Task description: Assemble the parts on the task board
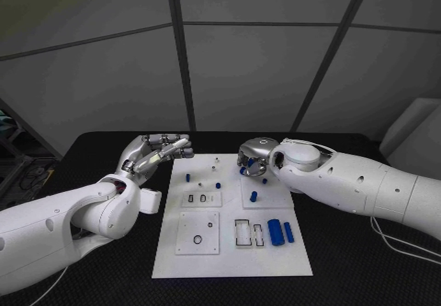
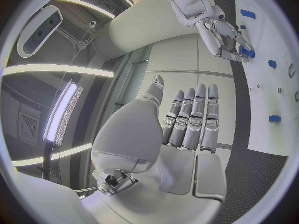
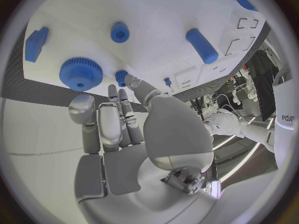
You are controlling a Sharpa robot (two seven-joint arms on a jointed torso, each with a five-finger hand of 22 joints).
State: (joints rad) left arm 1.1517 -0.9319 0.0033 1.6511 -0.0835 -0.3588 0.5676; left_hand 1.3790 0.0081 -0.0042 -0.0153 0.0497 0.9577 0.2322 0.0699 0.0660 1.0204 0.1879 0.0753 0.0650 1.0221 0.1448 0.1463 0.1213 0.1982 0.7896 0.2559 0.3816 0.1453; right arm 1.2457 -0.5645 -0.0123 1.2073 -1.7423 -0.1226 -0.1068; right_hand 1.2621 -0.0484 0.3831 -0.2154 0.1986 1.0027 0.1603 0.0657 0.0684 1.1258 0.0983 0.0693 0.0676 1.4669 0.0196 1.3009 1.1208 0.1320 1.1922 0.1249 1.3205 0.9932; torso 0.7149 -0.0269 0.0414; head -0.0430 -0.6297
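The white task board [image 1: 230,255] lies in the middle of the black table. A blue gear [image 3: 81,73] lies at the board's far right, just past the fingertips [image 3: 99,109] of my right hand [image 1: 255,156], which hovers over it holding nothing. Round it lie a blue peg [image 3: 119,32], a blue block [image 3: 36,44] and a blue cylinder [image 3: 202,45]. Nearer me, a thick blue cylinder [image 1: 274,229] and a thin blue bar [image 1: 289,232] lie side by side. My left hand [image 1: 156,152] floats beside the board's far left corner, fingers straight and empty [image 2: 187,124].
Small blue pegs [image 1: 188,176] [image 1: 218,185] stand on the board's left half. Rectangular slots [image 1: 202,199] [image 1: 248,233] and a dark ring [image 1: 197,239] mark its plates. A small white block [image 1: 150,201] on my left wrist sits by the board's left edge. Black table [image 1: 349,268] surrounds the board.
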